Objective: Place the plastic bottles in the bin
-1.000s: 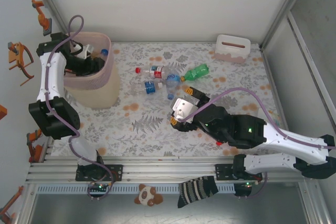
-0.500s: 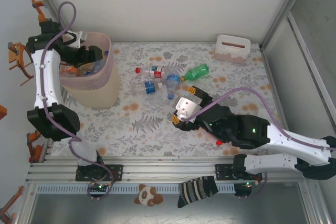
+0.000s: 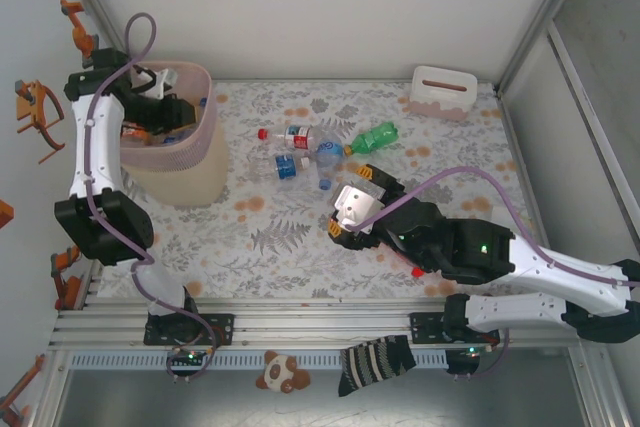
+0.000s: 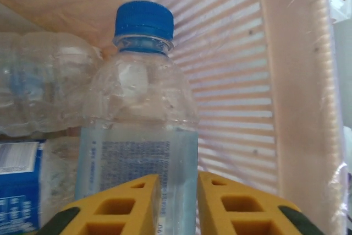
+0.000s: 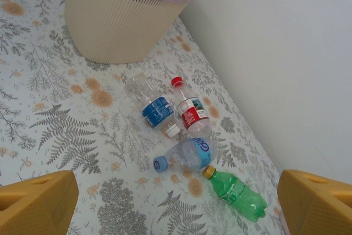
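Left gripper point(image 4: 179, 205) reaches down inside the tall translucent pink plastic bin point(image 4: 286, 81). Its two yellow fingers point(image 4: 132, 205) are drawn together until only a narrow slit remains, and nothing is clamped in it. Just beyond the fingertips lies a clear plastic bottle with a blue cap point(image 4: 137, 130), its cap pointing away from the gripper towards the ribbed bin wall. Its body is wider than the slit and shows through it; whether the tips touch it cannot be told. To its left in the bin rest a crumpled clear bottle point(image 4: 38, 97) and a blue-labelled bottle point(image 4: 16, 185). The right gripper point(image 5: 176, 202) hovers above the fern-patterned tablecloth point(image 5: 55, 130) with its jaws spread wide and empty. Well ahead of it four bottles lie on the cloth outside the bin: a clear bottle with a blue label and white cap point(image 5: 157, 111), right beside it a clear bottle with a red cap and red label point(image 5: 190, 113), nearer the gripper a clear bottle with a blue cap and blue lettering point(image 5: 187, 155), and a green bottle with an orange cap point(image 5: 236, 193). Half a second before, the left fingers stood apart over the bin; now they are closed, the left arm has shifted slightly, and the right arm and the four bottles on the cloth lie as they did.
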